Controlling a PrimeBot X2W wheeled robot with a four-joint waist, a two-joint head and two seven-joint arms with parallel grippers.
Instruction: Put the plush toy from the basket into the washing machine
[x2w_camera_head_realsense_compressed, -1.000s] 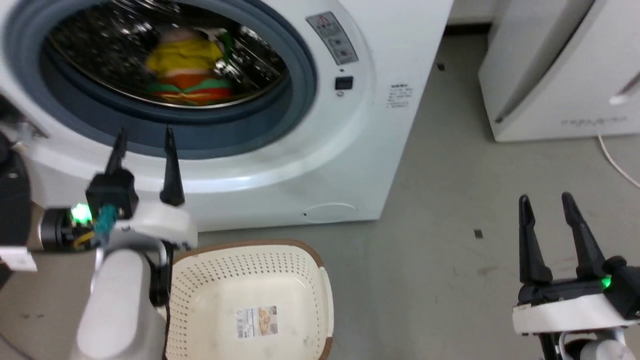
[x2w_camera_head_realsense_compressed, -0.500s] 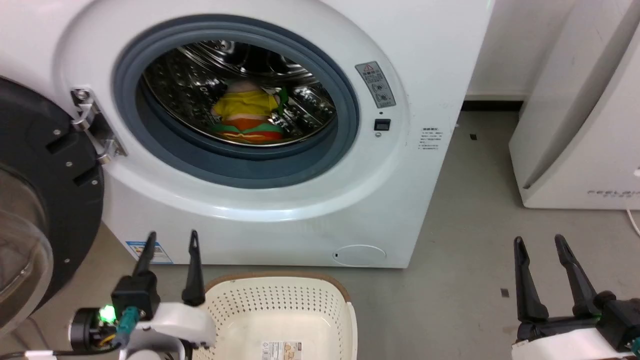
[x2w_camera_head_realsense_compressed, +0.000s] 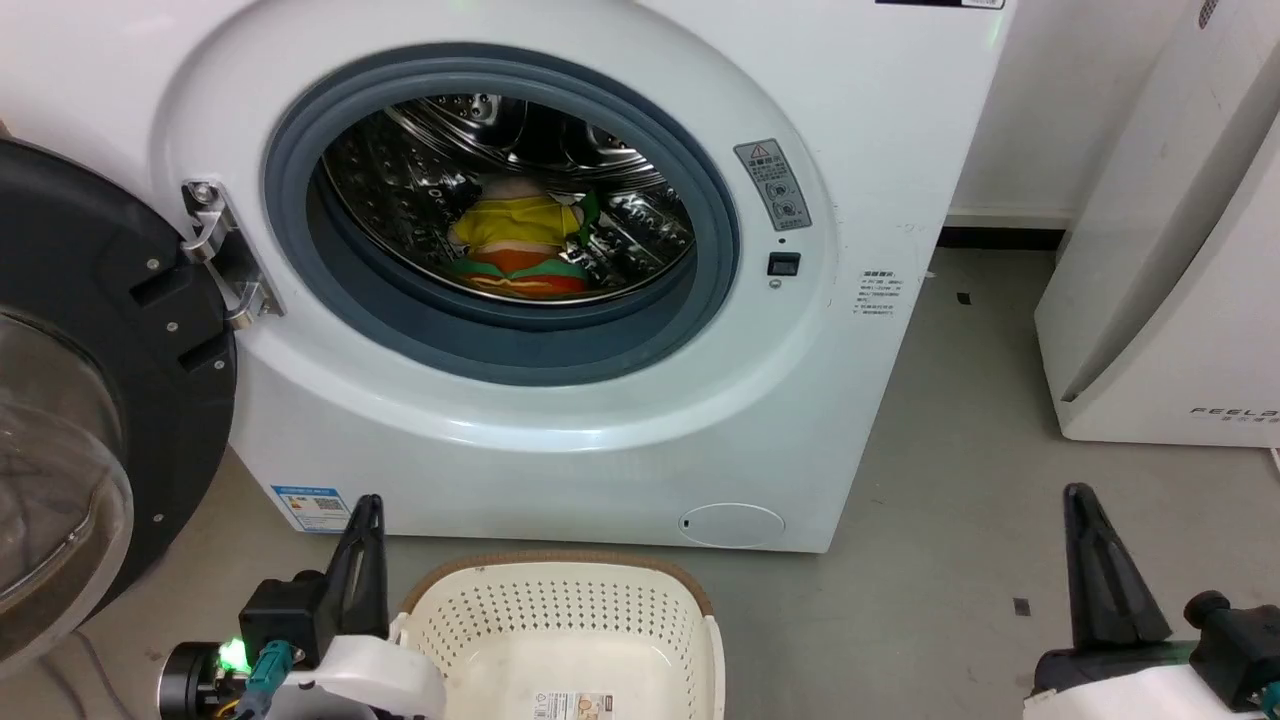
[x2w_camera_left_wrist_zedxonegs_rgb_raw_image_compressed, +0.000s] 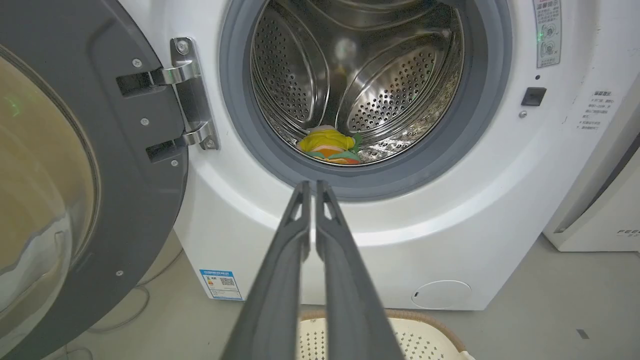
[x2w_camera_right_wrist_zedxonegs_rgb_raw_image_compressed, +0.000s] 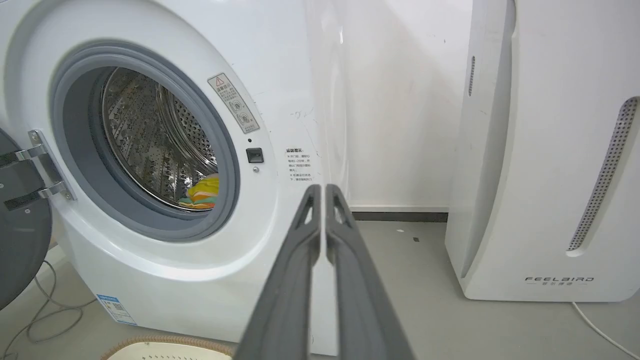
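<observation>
Shut now, both of them: left claw (x2w_camera_head_realsense_compressed: 368, 510) at 7 o'clock of the head view, right claw (x2w_camera_head_realsense_compressed: 1080, 500) at 4 o'clock, fingers pressed nearly together on nothing. Leaves the plush toy (x2w_camera_head_realsense_compressed: 520, 250) lying at 6 o'clock in the drum (x2w_camera_head_realsense_compressed: 430, 170) of the washing machine (x2w_camera_head_realsense_compressed: 600, 430), well behind the gasket (x2w_camera_head_realsense_compressed: 500, 345), out of the basket (x2w_camera_head_realsense_compressed: 560, 600) below. Looks like a parked pose, door (x2w_camera_head_realsense_compressed: 90, 330) swung wide at 9 o'clock.

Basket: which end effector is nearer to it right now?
Left. The left end effector is close beside the basket, at its left rim; the right end effector is well off to its right, across the floor.
</observation>
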